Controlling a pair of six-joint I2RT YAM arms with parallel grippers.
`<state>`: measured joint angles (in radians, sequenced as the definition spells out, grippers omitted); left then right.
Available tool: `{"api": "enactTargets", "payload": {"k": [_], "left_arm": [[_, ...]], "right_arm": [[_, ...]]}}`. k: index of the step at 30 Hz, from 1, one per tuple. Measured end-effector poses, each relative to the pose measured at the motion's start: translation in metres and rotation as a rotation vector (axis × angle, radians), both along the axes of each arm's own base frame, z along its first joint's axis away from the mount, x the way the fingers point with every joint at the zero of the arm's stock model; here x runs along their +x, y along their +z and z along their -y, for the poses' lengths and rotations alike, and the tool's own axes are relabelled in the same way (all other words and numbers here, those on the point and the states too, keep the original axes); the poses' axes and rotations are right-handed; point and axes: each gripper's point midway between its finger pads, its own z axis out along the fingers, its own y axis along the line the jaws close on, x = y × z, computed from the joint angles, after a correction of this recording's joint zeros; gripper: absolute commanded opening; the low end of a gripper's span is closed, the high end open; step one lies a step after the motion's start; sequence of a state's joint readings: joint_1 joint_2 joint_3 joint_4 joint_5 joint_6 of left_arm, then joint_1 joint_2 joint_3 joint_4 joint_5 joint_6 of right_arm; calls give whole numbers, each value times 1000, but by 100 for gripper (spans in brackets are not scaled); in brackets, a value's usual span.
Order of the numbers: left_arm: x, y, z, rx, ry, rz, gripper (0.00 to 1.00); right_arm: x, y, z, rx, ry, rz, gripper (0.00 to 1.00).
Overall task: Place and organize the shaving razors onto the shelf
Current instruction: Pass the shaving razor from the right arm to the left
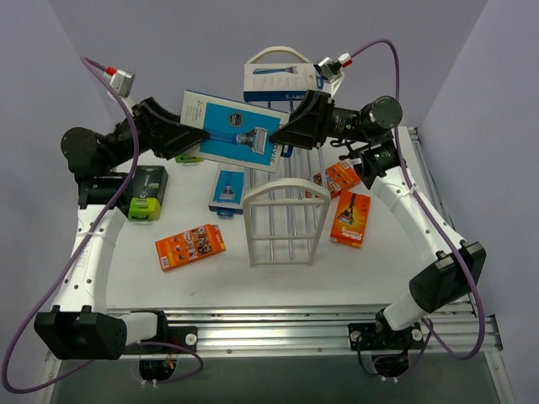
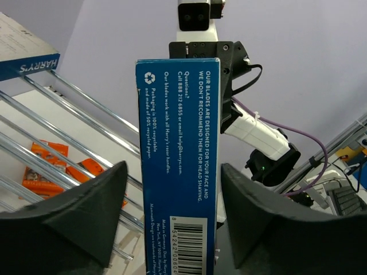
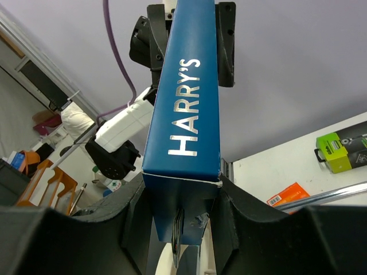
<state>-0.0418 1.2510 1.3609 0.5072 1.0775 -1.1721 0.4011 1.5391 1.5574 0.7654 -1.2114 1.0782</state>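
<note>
Razors point(image 1: 232, 130): three orange, three blue, one clamped by right claw point(image 1: 281, 136); left claw point(image 1: 200, 136) spread.

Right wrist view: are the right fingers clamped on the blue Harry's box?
Yes, the right fingers press against both broad sides of the blue Harry's box, which rises straight up between them.

The blue box point(image 3: 186, 103) reads HARRY'S and "Packaging is 100% recyclable" on its edges.

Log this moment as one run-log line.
right tool: clamped on blue box | left tool: open, straddling other end, gaps both sides | box: in air
</note>
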Motion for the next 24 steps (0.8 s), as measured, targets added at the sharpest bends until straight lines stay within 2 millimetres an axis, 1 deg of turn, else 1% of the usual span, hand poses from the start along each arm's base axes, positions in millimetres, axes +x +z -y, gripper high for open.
{"api": "enactTargets", "payload": {"k": [3, 5, 7, 8, 9, 10, 12, 14, 15, 17, 22, 23, 24], "left_arm": [[3, -1, -1, 19, 24, 6, 44], [3, 0, -2, 27, 31, 10, 37], [1, 0, -2, 31, 33, 8, 32], [1, 0, -2, 32, 34, 6, 28], [1, 0, -2, 33, 35, 7, 25], [1, -1, -2, 33, 35, 6, 24], [2, -1, -2, 33, 36, 0, 24], [2, -2, -2, 32, 37, -8, 24], [2, -2, -2, 31, 38, -10, 24], [4, -1, -5, 26, 49, -15, 24], [14, 3, -20, -9, 104, -55, 22], [16, 4, -23, -18, 116, -63, 22], [18, 4, -25, -29, 124, -72, 18]], "right_arm": [[3, -2, -1, -5, -7, -3, 0], [5, -4, -1, -9, -13, -3, 0], [7, -4, 0, -13, -19, -2, 0], [8, -4, 0, -14, -22, 0, 9], [8, -3, 1, -15, -23, 4, 15], [8, -4, 1, -17, -24, 3, 19], [9, -5, 1, -20, -27, -3, 34], [12, -5, 3, -22, -34, -9, 46], [15, -5, 4, -21, -46, -13, 48], [24, -5, 11, -18, -82, -17, 52], [49, -1, 37, -5, -197, -38, 53], [52, 0, 41, -3, -217, -40, 51], [54, 2, 46, 0, -232, -38, 51]]}}
